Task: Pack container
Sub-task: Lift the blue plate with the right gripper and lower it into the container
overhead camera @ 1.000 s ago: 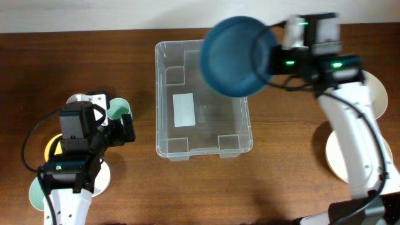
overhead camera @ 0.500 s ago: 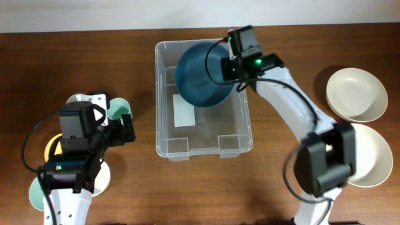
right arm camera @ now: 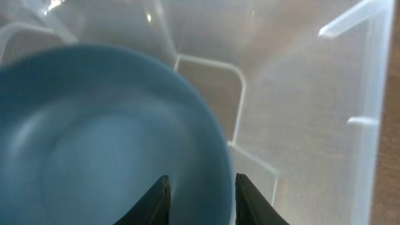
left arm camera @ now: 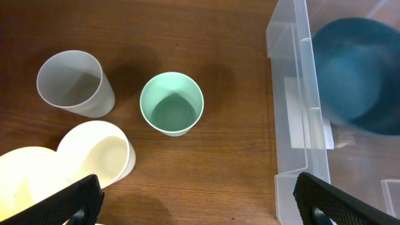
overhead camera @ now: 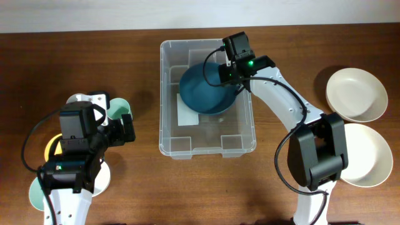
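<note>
The clear plastic container [overhead camera: 164, 100] stands at the table's middle, its white label partly covered. My right gripper [overhead camera: 228, 72] is opening at the rim of a dark blue bowl [overhead camera: 203, 90] and letting go of it, tilted inside the container's far half. In the right wrist view the bowl [right arm camera: 94, 137] fills the left, its rim between my fingers [right arm camera: 200, 194], with the container's wall [right arm camera: 300, 125] behind. My left gripper [overhead camera: 128, 131] is open and empty, left of the container [left arm camera: 294, 125]. The left wrist view also shows the bowl [left arm camera: 356, 69] through the container's wall.
A mint green cup [left arm camera: 172, 103], a grey cup [left arm camera: 72, 81], a cream cup [left arm camera: 103, 153] and a yellow dish [left arm camera: 19, 181] stand on the left. Two cream bowls [overhead camera: 356, 94] [overhead camera: 369, 156] sit at the right edge.
My right arm has swung left and down, carrying the blue bowl from above the container's far right corner into it. The container has shifted slightly right. The left arm has not moved.
</note>
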{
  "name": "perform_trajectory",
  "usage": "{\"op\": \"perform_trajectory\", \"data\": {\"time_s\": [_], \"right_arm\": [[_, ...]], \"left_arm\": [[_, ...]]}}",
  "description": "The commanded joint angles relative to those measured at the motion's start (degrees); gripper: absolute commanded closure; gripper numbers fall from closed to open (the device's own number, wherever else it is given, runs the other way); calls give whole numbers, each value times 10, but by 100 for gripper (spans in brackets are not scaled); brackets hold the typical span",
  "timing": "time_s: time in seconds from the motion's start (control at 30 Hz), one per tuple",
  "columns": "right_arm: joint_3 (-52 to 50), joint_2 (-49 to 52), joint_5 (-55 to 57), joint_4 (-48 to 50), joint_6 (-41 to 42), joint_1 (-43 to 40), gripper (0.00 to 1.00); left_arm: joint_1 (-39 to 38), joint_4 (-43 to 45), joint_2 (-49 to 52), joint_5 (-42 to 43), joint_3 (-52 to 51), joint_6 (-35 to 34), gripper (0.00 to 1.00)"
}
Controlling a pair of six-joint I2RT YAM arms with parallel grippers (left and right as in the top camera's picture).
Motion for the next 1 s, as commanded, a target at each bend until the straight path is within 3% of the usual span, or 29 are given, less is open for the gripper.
{"op": "perform_trajectory", "data": {"time_s": [0.0, 0.1, 0.37, 0.53, 0.97], "right_arm": [[25, -17, -3, -35, -10, 2, 70], [47, -39, -3, -87, -10, 8, 71], [90, -105, -135, -278, -27, 40, 96], [82, -103, -172, -365, -37, 82, 96], [4, -102, -189, -376, -22, 174, 96]], "left_arm": [[-1, 1, 0, 7, 11, -8, 0], [-1, 1, 0, 7, 11, -8, 0], [-1, 2, 0, 6, 11, -7, 0], [-1, 2, 0, 6, 11, -7, 0], [-1, 1, 0, 7, 11, -8, 0]]}}
